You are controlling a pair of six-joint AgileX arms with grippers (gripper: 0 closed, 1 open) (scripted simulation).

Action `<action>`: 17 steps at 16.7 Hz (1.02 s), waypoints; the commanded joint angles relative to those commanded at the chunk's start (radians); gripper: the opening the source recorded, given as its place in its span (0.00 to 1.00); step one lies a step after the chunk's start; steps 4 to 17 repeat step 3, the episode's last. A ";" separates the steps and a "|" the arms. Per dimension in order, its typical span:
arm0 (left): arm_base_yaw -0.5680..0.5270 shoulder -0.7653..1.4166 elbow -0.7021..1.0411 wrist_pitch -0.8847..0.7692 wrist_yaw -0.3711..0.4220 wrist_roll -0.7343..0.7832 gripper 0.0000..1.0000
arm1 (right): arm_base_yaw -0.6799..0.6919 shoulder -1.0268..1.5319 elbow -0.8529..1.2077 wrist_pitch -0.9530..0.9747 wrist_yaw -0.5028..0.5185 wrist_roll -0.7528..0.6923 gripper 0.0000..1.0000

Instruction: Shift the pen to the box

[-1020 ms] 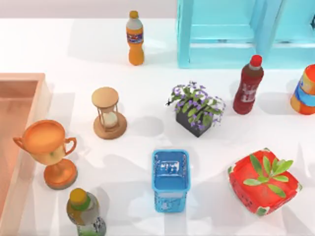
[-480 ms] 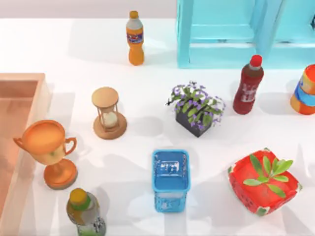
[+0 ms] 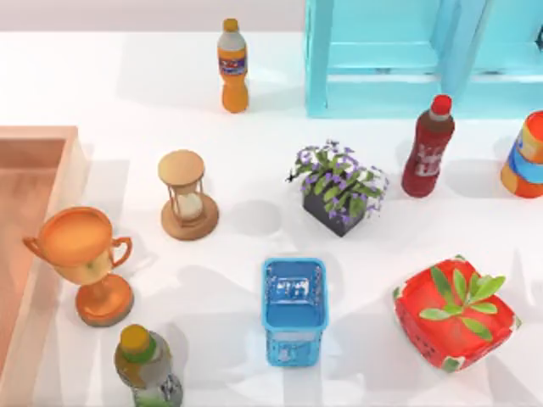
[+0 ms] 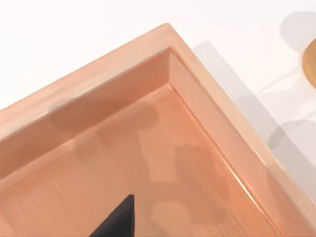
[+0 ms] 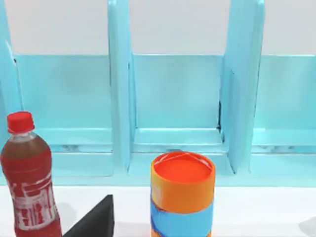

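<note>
Box: an orange-tan crate with thick walls is seen at the left edge of the tabletop; its bare floor and one inner corner lie directly beneath the left tool.
Left tool: only a dark tip is seen, held over the inside of the box; whether it is open or closed cannot be told.
Trophy: an orange cup is stood upright just outside the box wall, close to the left tool.
Green-capped bottle: placed near the trophy, at the front edge.
Hourglass: stood upright, further out from the box.
Orange bottle: stood upright at the back.
Blue basket: set midway between the two sides.
Flower pot: purple blooms, behind the basket.
Shelf: a cyan unit is faced by the right tool.
Red bottle: stood close before the right tool.
Red box: topped with green leaves, at the front right.
Can: orange and blue, upright, just before the right tool.
Right tool: only a dark tip is seen, low beside the can; its state cannot be told.
</note>
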 joint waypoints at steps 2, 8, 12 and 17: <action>0.000 0.000 0.000 0.000 0.000 0.000 1.00 | 0.000 0.000 0.000 0.000 0.000 0.000 1.00; 0.000 0.000 0.000 0.000 0.000 0.000 1.00 | 0.000 0.000 0.000 0.000 0.000 0.000 1.00; 0.000 0.000 0.000 0.000 0.000 0.000 1.00 | 0.000 0.000 0.000 0.000 0.000 0.000 1.00; 0.000 0.000 0.000 0.000 0.000 0.000 1.00 | 0.000 0.000 0.000 0.000 0.000 0.000 1.00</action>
